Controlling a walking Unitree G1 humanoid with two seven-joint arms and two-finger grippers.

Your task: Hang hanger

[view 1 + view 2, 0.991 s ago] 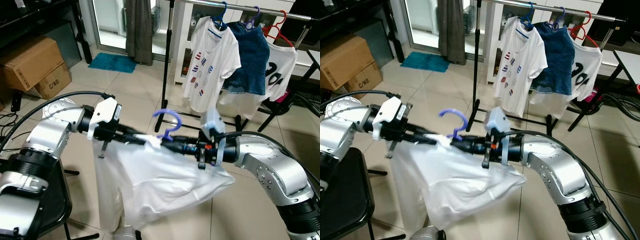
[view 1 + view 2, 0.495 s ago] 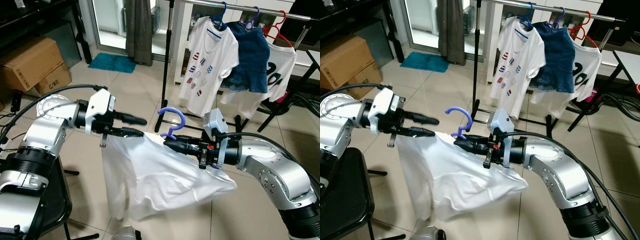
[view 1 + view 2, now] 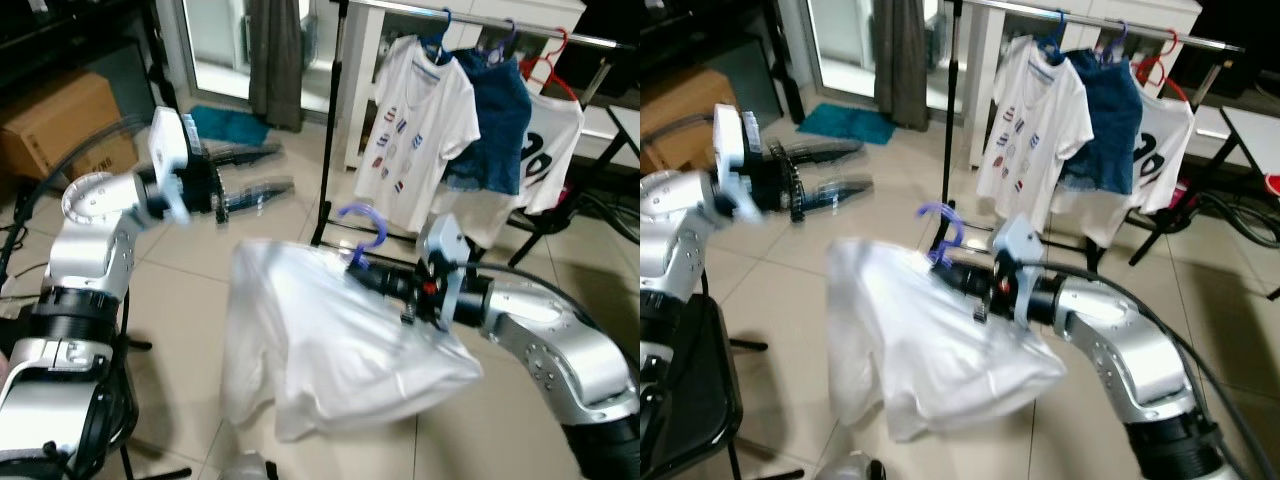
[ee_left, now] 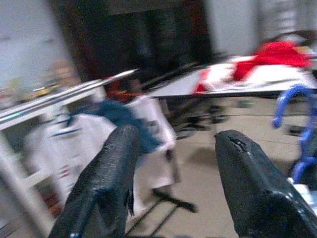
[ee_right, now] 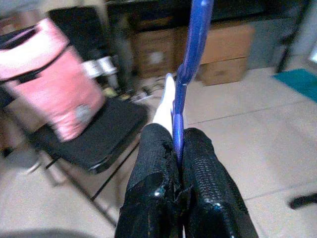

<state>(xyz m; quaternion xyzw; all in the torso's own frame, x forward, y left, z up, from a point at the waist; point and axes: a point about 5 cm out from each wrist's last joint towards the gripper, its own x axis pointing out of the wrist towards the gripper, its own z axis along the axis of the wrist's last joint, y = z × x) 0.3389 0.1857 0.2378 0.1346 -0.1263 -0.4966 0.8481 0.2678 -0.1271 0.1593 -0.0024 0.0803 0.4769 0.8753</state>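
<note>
The left gripper [image 3: 262,190] has let go of the shirt [image 3: 330,345] and swung away, fingers spread and empty. The right gripper [image 3: 365,274] alone clamps the hanger [image 3: 362,228], so carrying it to the rail [image 3: 480,14] falls to that arm.

The right tool [image 3: 358,270] holds the hanger [image 3: 365,232] with a shirt [image 3: 330,350] draped below, in front of the clothes rack [image 3: 470,12], while the left tool [image 3: 262,178] hovers apart at left.
</note>
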